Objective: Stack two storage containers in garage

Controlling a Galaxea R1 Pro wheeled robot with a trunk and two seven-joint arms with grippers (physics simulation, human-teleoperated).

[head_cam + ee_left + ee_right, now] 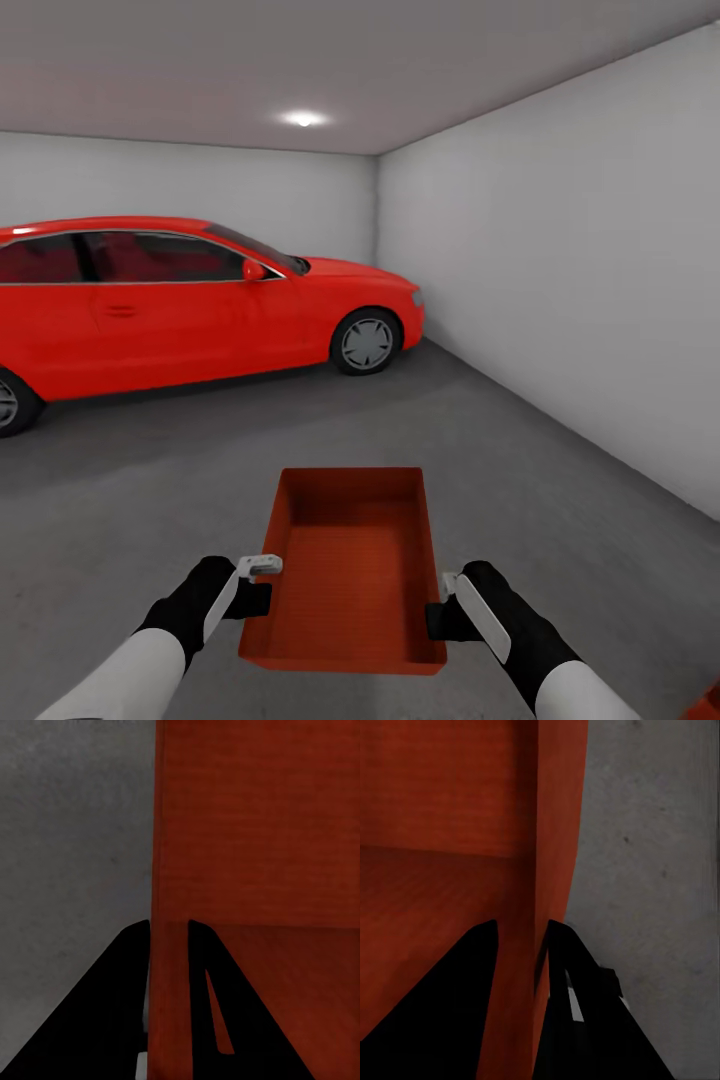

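Observation:
I am in the garage, with pale walls and a dark grey concrete floor. One red-orange storage container, open-topped and empty, is held in front of me between both arms. My left gripper is shut on its left side wall, one finger inside and one outside. The left wrist view shows that gripper pinching the thin wall of the container. My right gripper is shut on the right wall in the same way. In the right wrist view that gripper straddles the container wall.
A red car is parked at the left, nose toward the far right corner. The white side wall runs along the right. A small red-orange corner shows at the bottom right edge. Bare concrete lies ahead between car and wall.

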